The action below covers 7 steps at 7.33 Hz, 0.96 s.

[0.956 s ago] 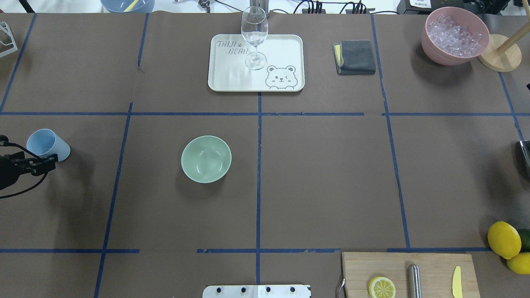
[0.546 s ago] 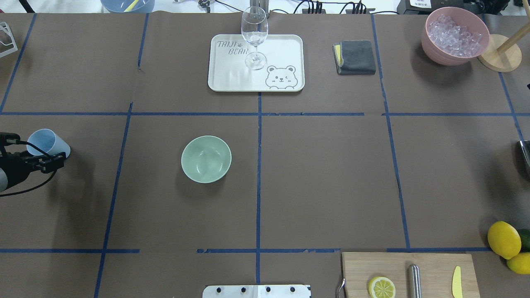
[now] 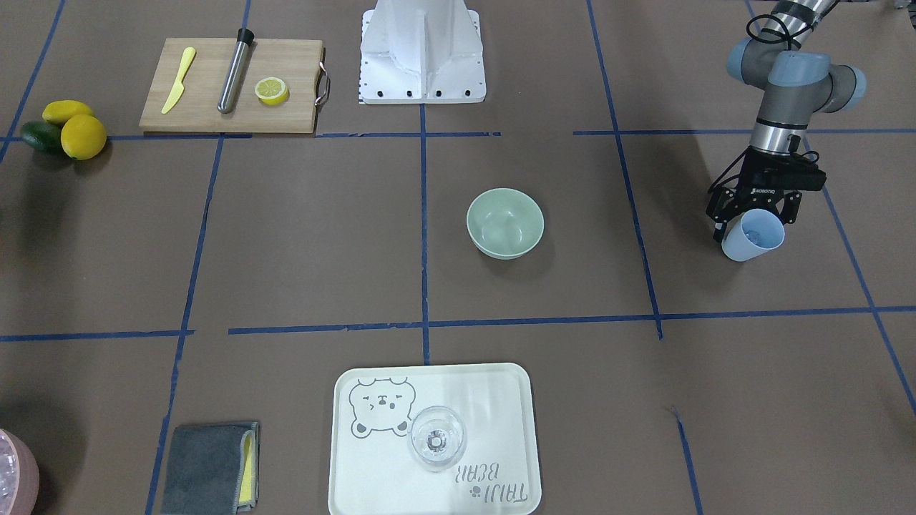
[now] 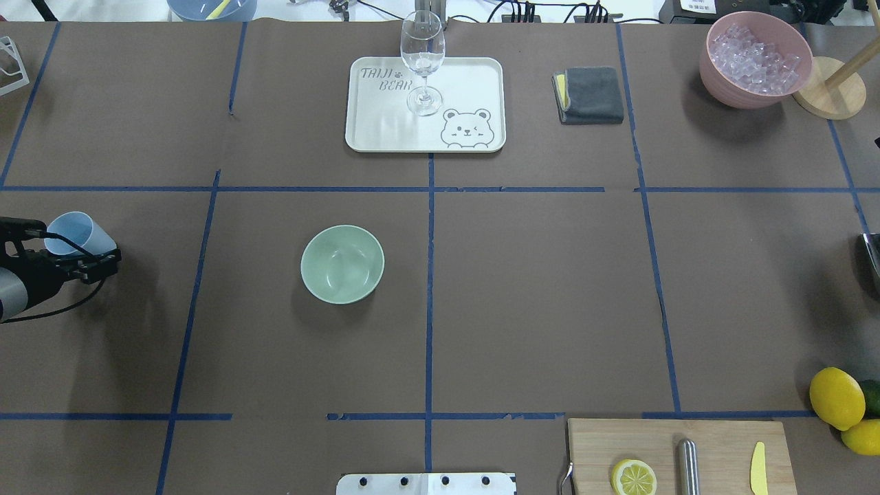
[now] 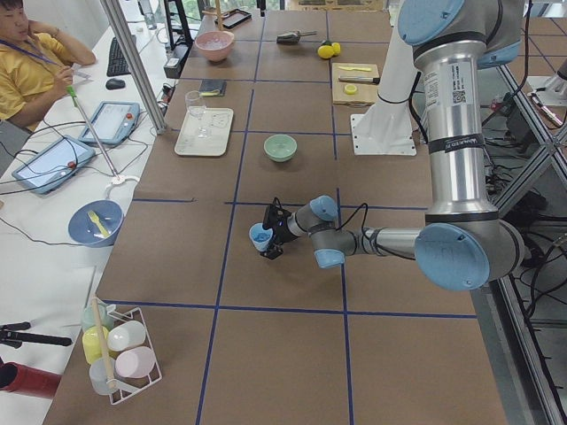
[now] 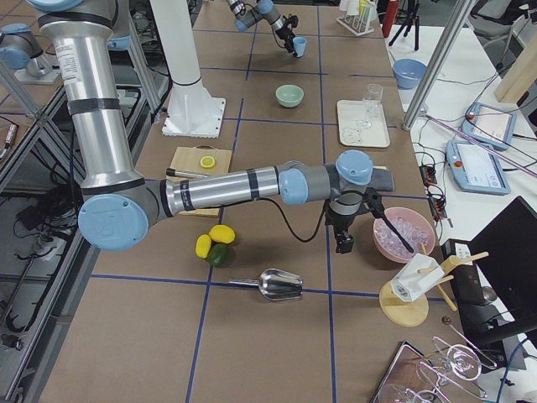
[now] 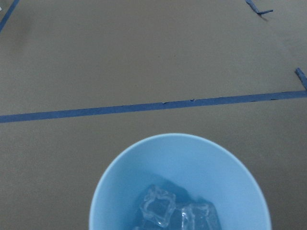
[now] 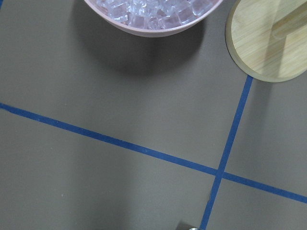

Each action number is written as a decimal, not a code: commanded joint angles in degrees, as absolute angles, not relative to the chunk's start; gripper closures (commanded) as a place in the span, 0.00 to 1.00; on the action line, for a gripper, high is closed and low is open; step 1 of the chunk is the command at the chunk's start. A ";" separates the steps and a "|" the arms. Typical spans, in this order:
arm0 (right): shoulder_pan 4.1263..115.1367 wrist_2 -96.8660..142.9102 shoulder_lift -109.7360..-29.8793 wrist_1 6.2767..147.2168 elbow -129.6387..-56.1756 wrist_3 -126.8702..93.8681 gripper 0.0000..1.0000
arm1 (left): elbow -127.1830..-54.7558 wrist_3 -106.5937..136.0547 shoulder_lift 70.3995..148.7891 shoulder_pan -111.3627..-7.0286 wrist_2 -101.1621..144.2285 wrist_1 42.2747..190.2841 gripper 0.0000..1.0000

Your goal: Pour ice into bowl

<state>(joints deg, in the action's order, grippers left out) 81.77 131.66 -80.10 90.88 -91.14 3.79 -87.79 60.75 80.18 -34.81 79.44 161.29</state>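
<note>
My left gripper is open around the light blue cup at the table's far left, just above the surface; the front-facing view shows its fingers on either side of the cup. The left wrist view looks into the cup, where a few clear ice cubes lie at the bottom. The sage-green bowl stands empty near the table's middle, well to the right of the cup. My right gripper hovers beside the pink container; it is open.
The pink container of ice stands back right by a wooden stand. A wine glass stands on the white tray. Also present are a grey cloth, a cutting board, lemons and a metal scoop.
My left gripper has moved a little to the right and down around the blue cup. The bowl and everything else have stayed put.
</note>
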 commanded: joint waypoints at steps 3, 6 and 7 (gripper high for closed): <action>81.83 131.66 -79.98 90.88 -91.14 3.78 0.00 | -87.80 60.99 80.51 -35.51 74.46 164.08 0.04; 81.83 131.66 -80.07 90.88 -91.14 3.78 0.00 | -87.54 61.26 80.51 -35.51 72.07 164.71 0.06; 81.83 131.66 -80.16 90.88 -91.14 3.78 0.00 | -87.45 61.26 80.51 -35.42 72.07 164.71 0.09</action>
<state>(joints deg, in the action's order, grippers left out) 81.83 131.66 -80.09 90.88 -91.14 3.78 -87.58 61.21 80.51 -35.49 72.21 164.64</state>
